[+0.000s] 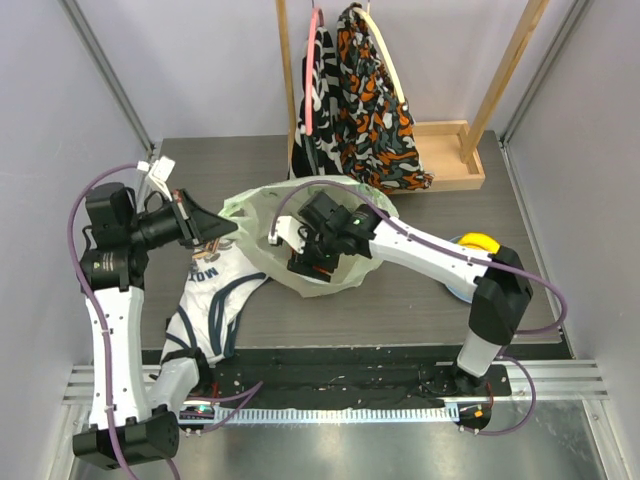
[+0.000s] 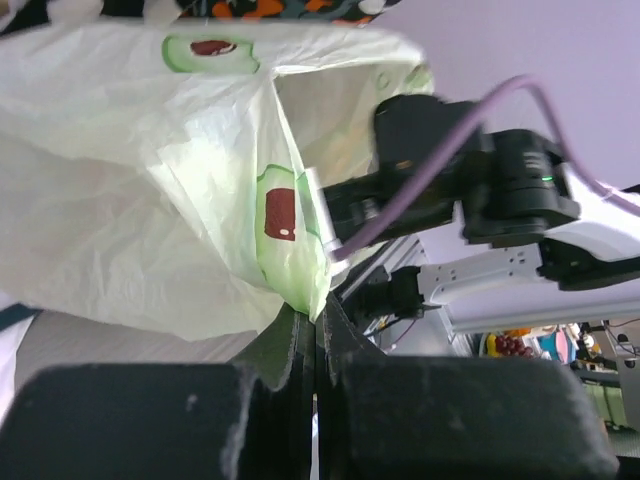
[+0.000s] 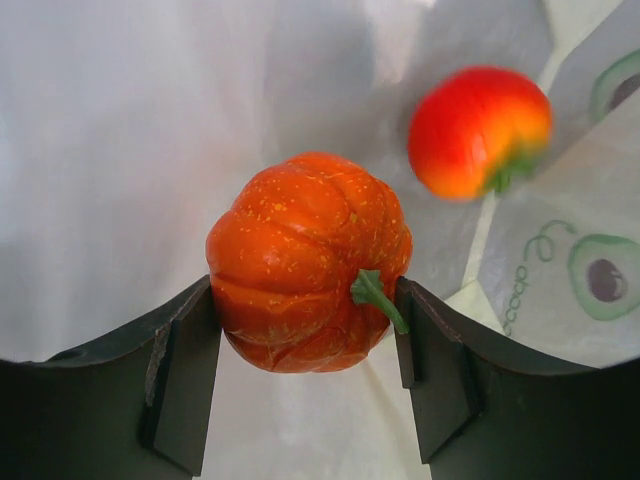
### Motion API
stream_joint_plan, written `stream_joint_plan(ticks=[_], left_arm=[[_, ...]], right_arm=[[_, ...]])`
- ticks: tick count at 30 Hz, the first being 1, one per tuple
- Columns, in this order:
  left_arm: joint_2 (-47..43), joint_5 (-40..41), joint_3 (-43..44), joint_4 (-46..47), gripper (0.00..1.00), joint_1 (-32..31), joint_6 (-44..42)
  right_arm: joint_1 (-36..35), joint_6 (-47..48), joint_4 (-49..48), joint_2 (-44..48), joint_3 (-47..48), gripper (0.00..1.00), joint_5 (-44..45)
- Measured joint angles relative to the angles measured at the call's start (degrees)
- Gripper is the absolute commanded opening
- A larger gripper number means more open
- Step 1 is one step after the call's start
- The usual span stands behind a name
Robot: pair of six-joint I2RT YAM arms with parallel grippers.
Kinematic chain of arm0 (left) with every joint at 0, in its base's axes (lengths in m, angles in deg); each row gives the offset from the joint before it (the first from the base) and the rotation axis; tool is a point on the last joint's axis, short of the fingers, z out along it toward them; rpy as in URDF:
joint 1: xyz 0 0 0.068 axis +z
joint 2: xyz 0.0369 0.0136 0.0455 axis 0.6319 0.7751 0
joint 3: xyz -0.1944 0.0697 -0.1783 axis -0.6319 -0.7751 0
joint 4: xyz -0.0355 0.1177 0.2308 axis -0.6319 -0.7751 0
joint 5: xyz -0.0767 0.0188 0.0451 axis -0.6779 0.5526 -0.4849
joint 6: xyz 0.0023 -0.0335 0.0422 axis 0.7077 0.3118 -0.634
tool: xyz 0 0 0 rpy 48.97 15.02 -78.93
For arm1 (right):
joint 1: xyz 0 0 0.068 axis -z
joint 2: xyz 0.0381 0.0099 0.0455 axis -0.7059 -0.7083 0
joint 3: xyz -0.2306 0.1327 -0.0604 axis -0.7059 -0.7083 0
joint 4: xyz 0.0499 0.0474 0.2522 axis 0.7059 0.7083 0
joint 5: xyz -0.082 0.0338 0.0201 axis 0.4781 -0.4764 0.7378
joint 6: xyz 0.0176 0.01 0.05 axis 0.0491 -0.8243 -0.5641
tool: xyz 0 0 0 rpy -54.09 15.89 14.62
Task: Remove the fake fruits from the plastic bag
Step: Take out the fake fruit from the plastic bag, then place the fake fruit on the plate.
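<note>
The pale yellow-green plastic bag (image 1: pixel 262 208) with avocado prints lies open at the table's middle. My left gripper (image 1: pixel 212 232) is shut on the bag's left rim (image 2: pixel 296 290) and holds it up. My right gripper (image 1: pixel 308 266) reaches down inside the bag. In the right wrist view it (image 3: pixel 305 330) is shut on an orange ribbed pumpkin-shaped fruit (image 3: pixel 305 260) with a green stem, both fingers touching its sides. A red-orange round fruit (image 3: pixel 478 130) lies blurred further in on the bag's floor. A yellow fruit (image 1: pixel 477 243) sits on a blue plate at the right.
A white garment with navy stripes (image 1: pixel 215 290) lies under the bag's left side. A wooden rack (image 1: pixel 455 150) at the back holds orange and black-white patterned cloths (image 1: pixel 370 100). The blue plate (image 1: pixel 458 285) lies partly under my right arm (image 2: pixel 500 190).
</note>
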Motion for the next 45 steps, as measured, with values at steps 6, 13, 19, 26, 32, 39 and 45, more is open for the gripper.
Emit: stream_joint_plan(ticks=[6,13,19,26,32,39,45], left_arm=[[-1.2,1.3,1.7,5.2,0.00,0.2,5.0],[-1.2,2.9,-3.0,6.3,0.00,0.2,6.7],[-1.3,3.4,-4.0,6.3,0.00,0.2,7.9],[-2.3,3.9,-4.9,6.5,0.00,0.2,7.9],[-3.1,4.0,-6.3,6.7,0.00,0.2,8.1],[-3.4,4.0,-7.8,6.8,0.00,0.2,8.1],[-3.4,4.0,-8.7,6.8,0.00,0.2,8.2]], right_arm=[[-0.7,2.5,6.9,-3.1,5.9,0.18,-1.6],[-1.1,2.6,7.3,4.5,19.4,0.17,-4.3],[-1.1,4.3,10.4,19.7,20.3,0.09,-3.2],[15.8,11.8,24.9,41.0,-5.0,0.01,9.6],[30.8,20.2,30.4,47.4,-28.1,0.01,13.8],[34.0,22.9,31.3,51.7,-37.8,0.01,16.7],[37.1,26.5,23.5,48.7,-41.9,0.01,17.6]])
